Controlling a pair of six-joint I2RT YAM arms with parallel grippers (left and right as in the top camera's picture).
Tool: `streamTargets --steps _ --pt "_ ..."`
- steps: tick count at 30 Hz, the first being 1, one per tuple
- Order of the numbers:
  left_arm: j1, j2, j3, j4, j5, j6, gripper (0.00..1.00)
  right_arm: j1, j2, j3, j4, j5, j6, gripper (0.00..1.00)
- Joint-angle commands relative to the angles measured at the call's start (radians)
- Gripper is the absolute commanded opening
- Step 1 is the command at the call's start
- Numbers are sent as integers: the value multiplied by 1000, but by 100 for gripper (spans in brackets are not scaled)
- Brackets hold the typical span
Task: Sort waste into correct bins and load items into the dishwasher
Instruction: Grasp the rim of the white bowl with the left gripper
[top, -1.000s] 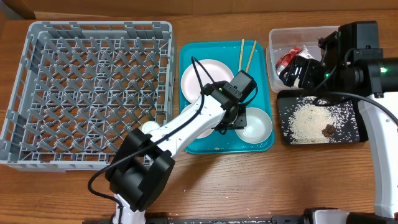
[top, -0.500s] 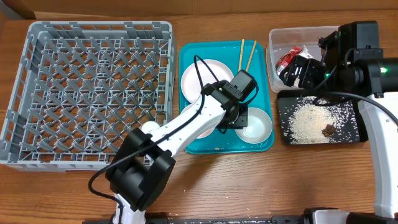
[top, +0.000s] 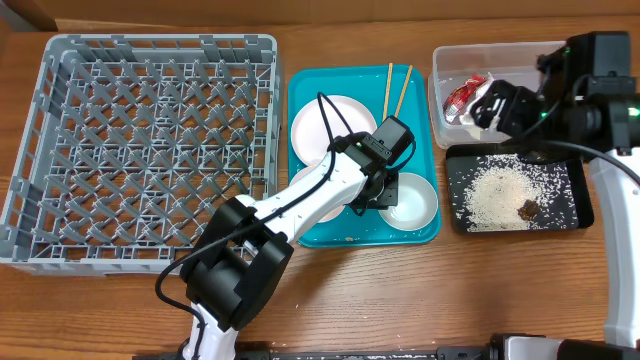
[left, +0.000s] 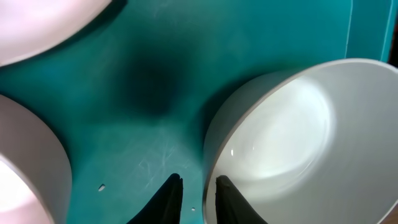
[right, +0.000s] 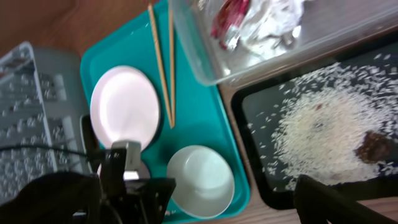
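My left gripper is down in the teal tray, its fingers closing on the left rim of a white bowl. A second bowl lies partly under that arm. The white plate and chopsticks lie on the tray's far half. My right gripper is open and empty, above the seam between the clear tub and the black tray. The red-and-white wrapper lies in the tub. Rice and a brown lump lie on the black tray.
The grey dish rack stands at the left, close to the teal tray. The tub and the black tray stand right of the teal tray. Bare wooden table runs along the front edge.
My right gripper has shifted to the right over the tub and black tray. My left gripper stays at the bowl's rim.
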Motion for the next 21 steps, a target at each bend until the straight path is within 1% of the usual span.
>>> streamTargets --steps 1,6,13,21 --pt "0 15 -3 0 -24 13 21 -48 -5 15 14 13 8 100" --pt "0 15 -3 2 -24 13 18 -114 -5 15 32 14 8 100" --pt "-2 18 -3 6 -26 13 18 -200 -5 15 63 13 8 100" --pt "-6 22 -3 31 -26 12 17 -217 -5 14 66 14 8 100"
